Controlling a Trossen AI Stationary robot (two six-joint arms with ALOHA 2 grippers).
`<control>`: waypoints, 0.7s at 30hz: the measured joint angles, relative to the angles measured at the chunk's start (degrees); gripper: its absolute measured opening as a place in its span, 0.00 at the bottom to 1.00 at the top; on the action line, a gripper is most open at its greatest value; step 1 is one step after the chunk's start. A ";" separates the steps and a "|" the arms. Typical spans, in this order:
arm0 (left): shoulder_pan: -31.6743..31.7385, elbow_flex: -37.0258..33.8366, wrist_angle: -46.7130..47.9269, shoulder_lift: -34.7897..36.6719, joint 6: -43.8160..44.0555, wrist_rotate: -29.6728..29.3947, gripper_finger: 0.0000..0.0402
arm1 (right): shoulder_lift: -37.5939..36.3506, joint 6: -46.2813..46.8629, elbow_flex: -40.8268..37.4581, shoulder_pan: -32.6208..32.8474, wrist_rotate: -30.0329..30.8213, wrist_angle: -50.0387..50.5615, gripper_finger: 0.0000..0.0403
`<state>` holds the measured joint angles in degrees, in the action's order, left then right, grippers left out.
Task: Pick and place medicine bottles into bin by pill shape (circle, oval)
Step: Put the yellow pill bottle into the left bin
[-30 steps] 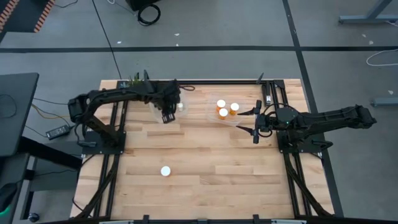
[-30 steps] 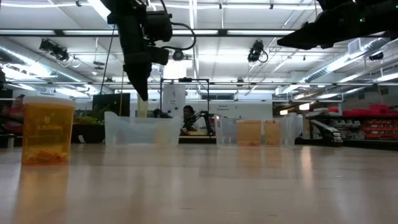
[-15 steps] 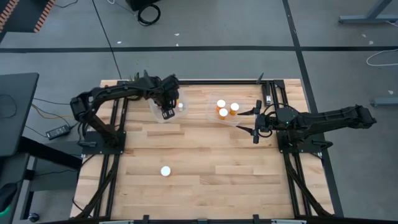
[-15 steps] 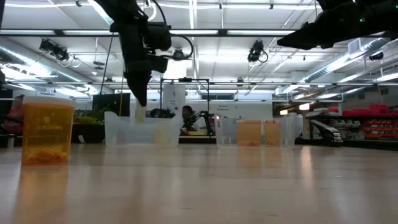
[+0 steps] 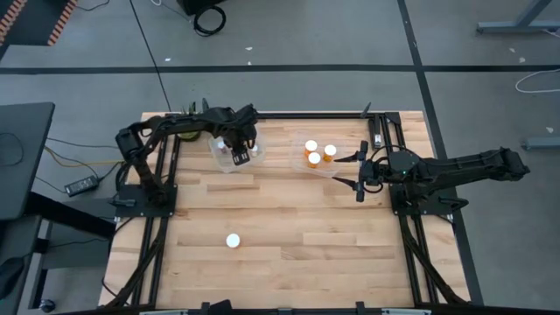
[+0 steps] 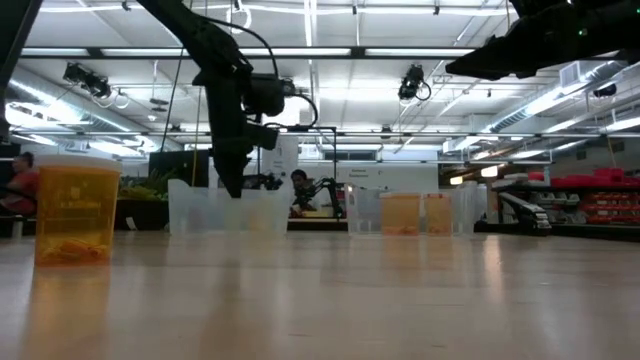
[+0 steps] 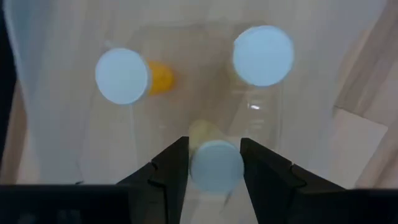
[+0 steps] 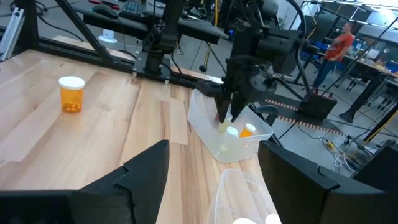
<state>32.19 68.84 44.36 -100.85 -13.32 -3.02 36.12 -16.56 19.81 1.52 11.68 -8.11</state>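
One bottle (image 5: 233, 240) amid bare table (image 5: 297, 236)

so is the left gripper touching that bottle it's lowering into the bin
Cannot tell. The left wrist view shows the bottle between the left gripper fingers inside the bin, but neither contact nor gap is plain.

Wooden table (image 5: 289, 219), pale planks, black frame rails down both sides. Grey floor around it crossed by dark tape lines. Coiled black cable (image 5: 209, 19) on floor at 12 o'clock from table. Small black power brick (image 5: 82, 185) at 9 o'clock, beside a dark desk edge (image 5: 22, 157). Low view: hall with ceiling strip lights (image 6: 310, 50). Person in red top (image 8: 341, 43) standing among benches, far background.
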 joint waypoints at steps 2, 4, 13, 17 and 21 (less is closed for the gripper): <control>0.40 0.00 -0.08 -0.66 -0.02 0.23 0.37 | 0.00 0.00 0.00 0.00 0.00 0.01 0.63; 0.54 -0.02 -0.28 -0.84 -0.01 0.25 0.36 | 0.00 0.00 0.00 0.00 0.00 0.02 0.63; 0.45 -0.02 -0.29 -0.86 0.14 -0.61 0.44 | 0.00 0.00 0.00 0.00 -0.02 -0.15 0.63; 0.50 -0.02 0.39 -0.11 0.24 -1.46 0.52 | 0.00 0.00 0.00 0.00 -0.02 -0.25 0.63; 0.50 0.04 1.15 1.42 0.65 -1.68 0.59 | 0.00 0.00 0.00 -0.02 -0.04 -0.35 0.63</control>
<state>32.69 68.88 45.50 -99.42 -12.68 -4.70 36.12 -16.56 19.81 1.50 11.64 -8.47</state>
